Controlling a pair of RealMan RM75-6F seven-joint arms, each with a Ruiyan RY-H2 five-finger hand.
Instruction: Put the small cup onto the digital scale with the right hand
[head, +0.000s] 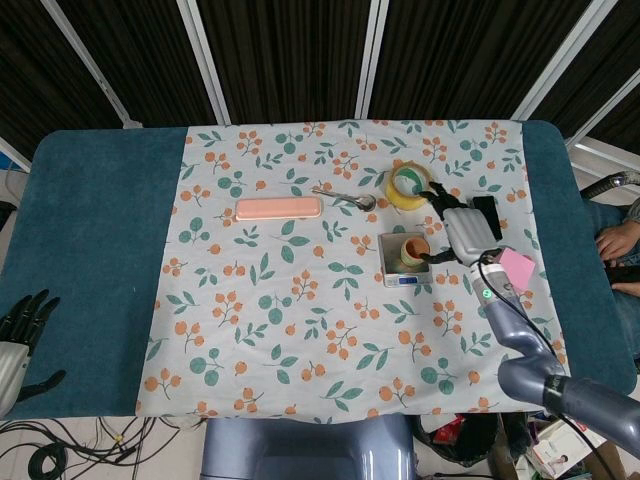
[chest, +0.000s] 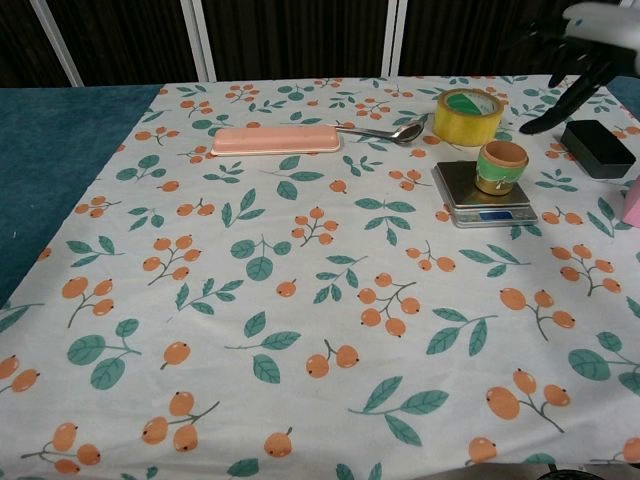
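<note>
The small cup (head: 415, 250) (chest: 501, 166), tan with a green band, stands upright on the silver digital scale (head: 392, 270) (chest: 458, 184) right of the table's middle. My right hand (head: 464, 228) (chest: 580, 62) hangs raised above and to the right of the scale, fingers apart, holding nothing and clear of the cup. My left hand (head: 20, 330) hangs open above the table's left front edge, far from everything; the chest view does not show it.
A yellow tape roll (head: 410, 186) (chest: 467, 115) lies just behind the scale. A spoon (head: 342, 198) and a pink case (head: 278, 208) lie further left. A black box (chest: 596, 148) and a pink block (head: 518, 266) sit right of the scale.
</note>
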